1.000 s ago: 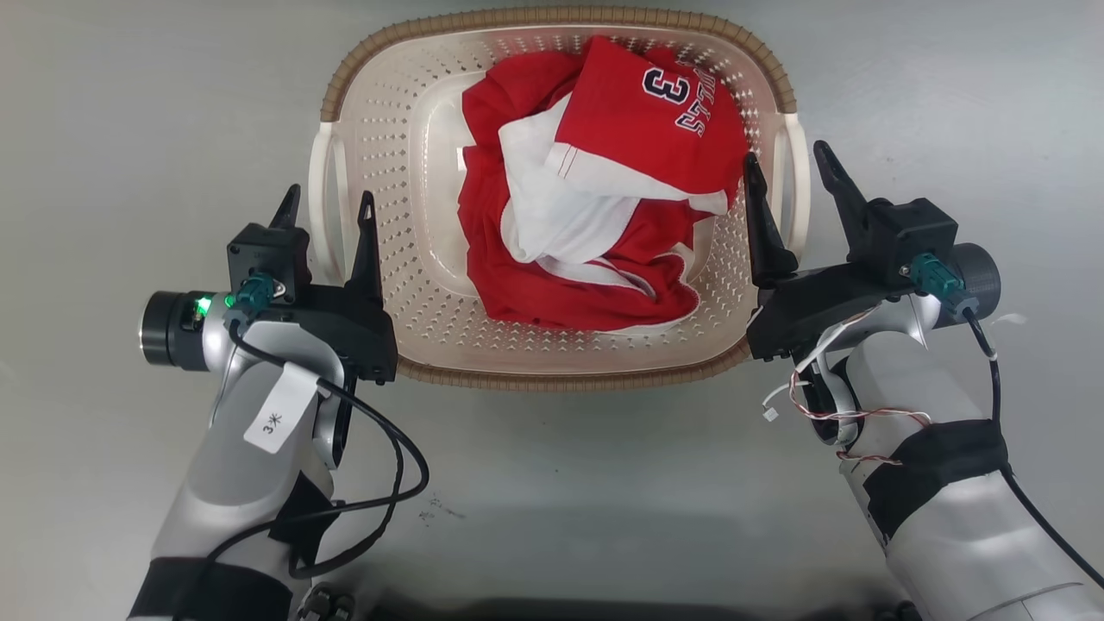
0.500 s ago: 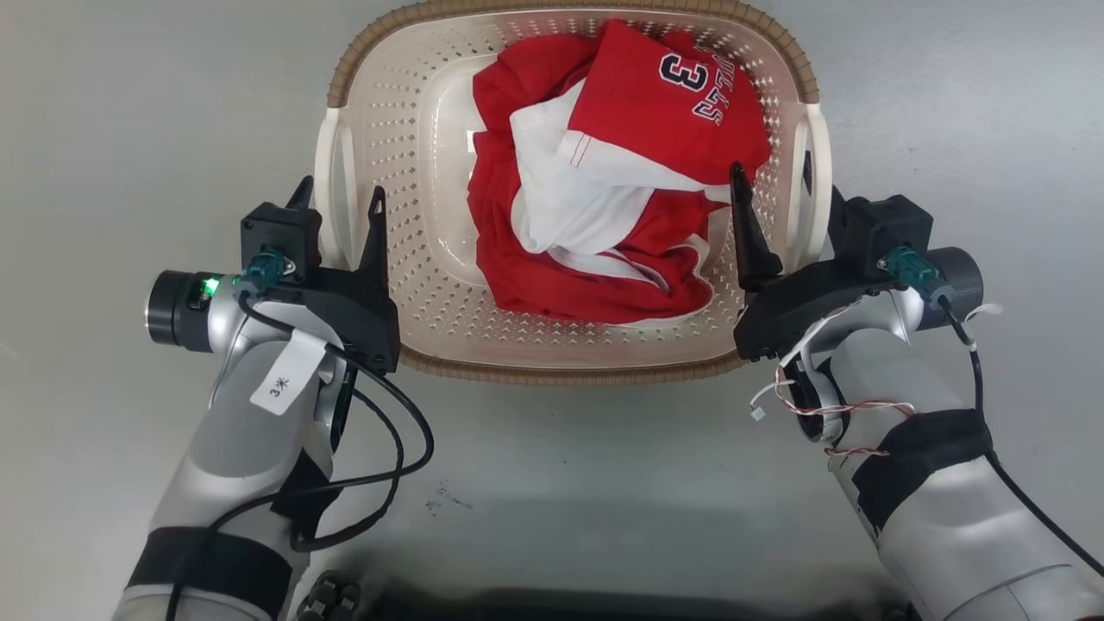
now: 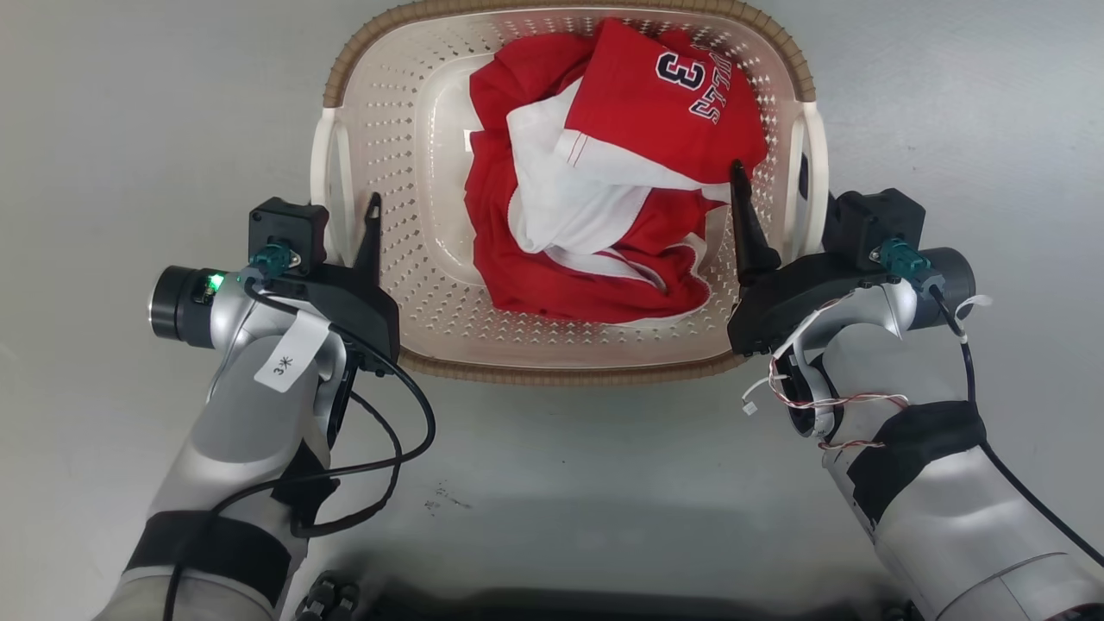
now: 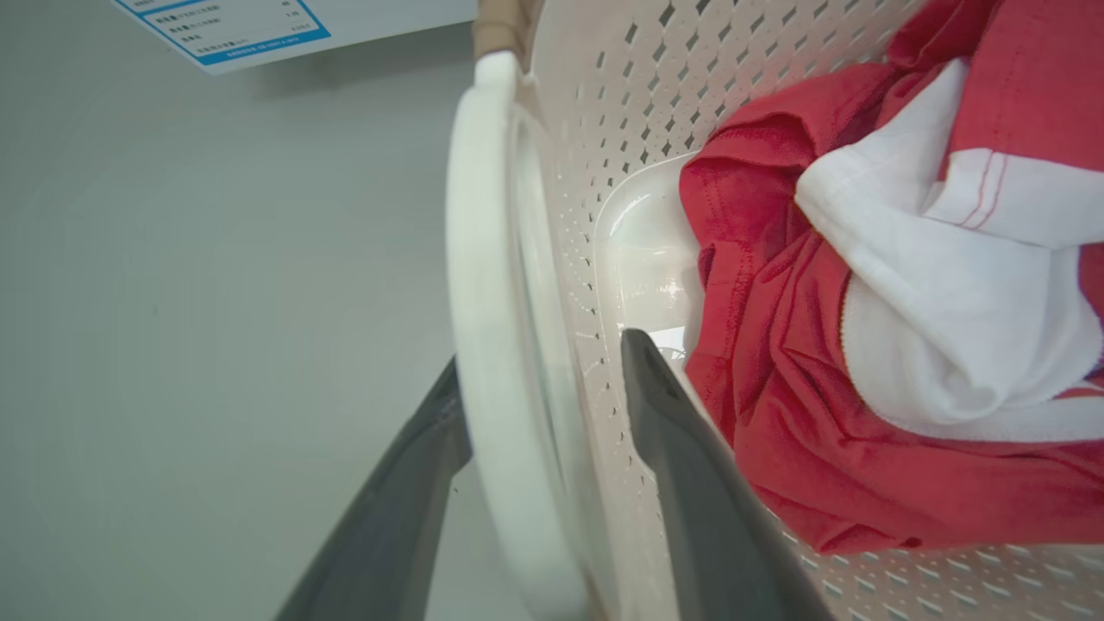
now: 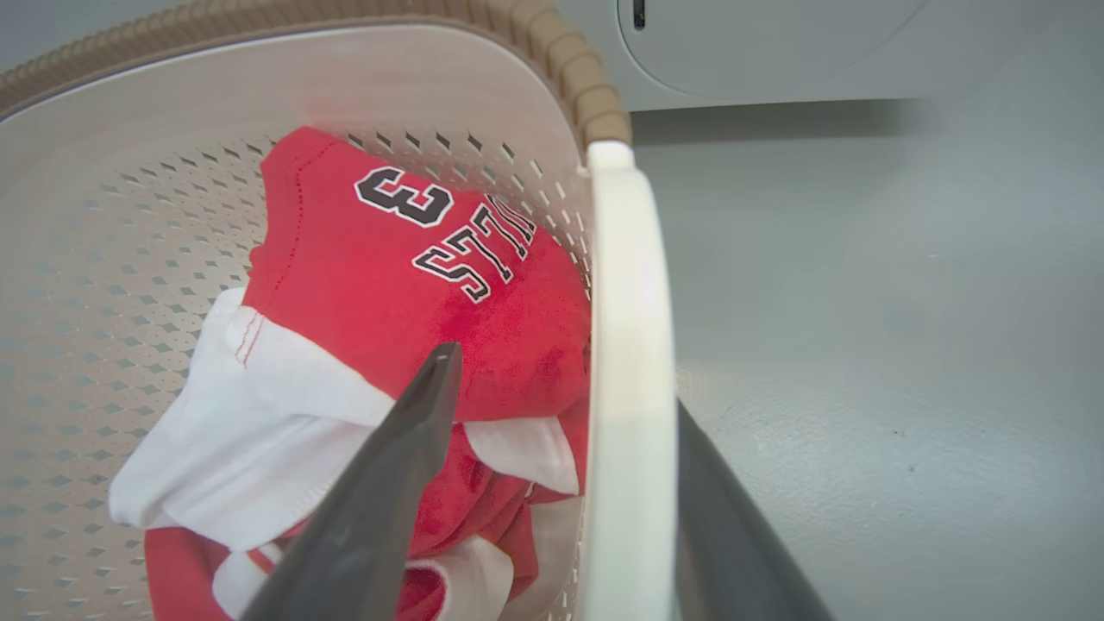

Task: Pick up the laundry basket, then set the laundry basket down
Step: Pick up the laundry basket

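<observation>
Looking down from the head, the view is showing the laundry basket [image 3: 561, 369] sitting on a grey floor [image 3: 552, 483] between the two arms, holding crumpled red-and-white clothes [image 3: 604, 172]. The left gripper [image 3: 341, 216] is straddling the white left handle [image 3: 321, 172], and the right gripper [image 3: 772, 185] is straddling the white right handle [image 3: 818, 172]. Along the left wrist, the left gripper [image 4: 543, 354] is standing with its fingers apart, one outside the left handle [image 4: 483, 259] and one inside the perforated wall of the laundry basket [image 4: 621, 103], beside the clothes [image 4: 776, 345]. Along the right wrist, the right gripper [image 5: 565, 379] is likewise spreading its fingers, one over the clothes [image 5: 388, 276] and clear of the right handle [image 5: 630, 302], the other passing outside it, below the brown rim of the laundry basket [image 5: 552, 43].
</observation>
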